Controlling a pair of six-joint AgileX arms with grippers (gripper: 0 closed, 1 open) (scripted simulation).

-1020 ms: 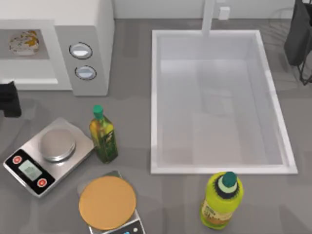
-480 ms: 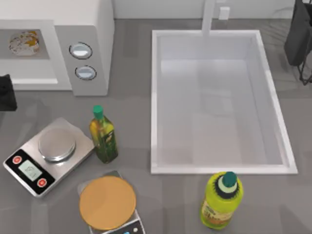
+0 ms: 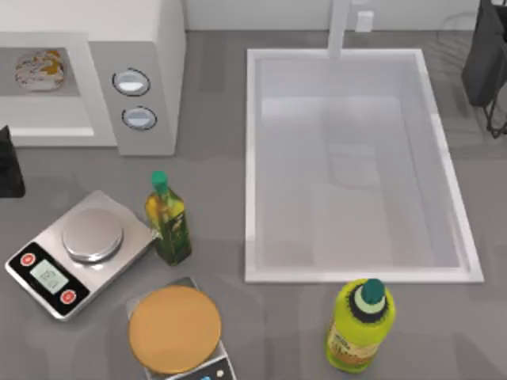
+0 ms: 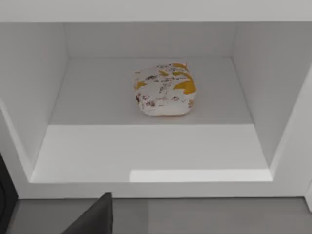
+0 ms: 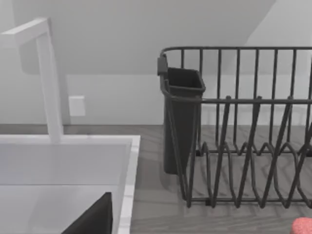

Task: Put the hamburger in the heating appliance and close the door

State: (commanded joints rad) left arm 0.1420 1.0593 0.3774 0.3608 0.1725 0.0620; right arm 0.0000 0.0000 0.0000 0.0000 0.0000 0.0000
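The left gripper (image 3: pixel 8 162) is cut off at the top view's left edge, in front of the heating appliance (image 3: pixel 150 47), and whether its fingers are spread or pressed together cannot be told; the same goes for the right gripper (image 3: pixel 485 59), which is out of the top view. The door cannot be made out. The grey table (image 3: pixel 222 182) carries a white sink (image 3: pixel 252 158), 2 kitchen scales (image 3: pixel 47 273), an oil bottle (image 3: pixel 167 224) and a green bottle (image 3: pixel 360 326). The hamburger (image 4: pixel 165 89) lies inside the appliance's white cavity, toward its back wall. A dark dish rack (image 5: pixel 243 141) stands beside the sink.
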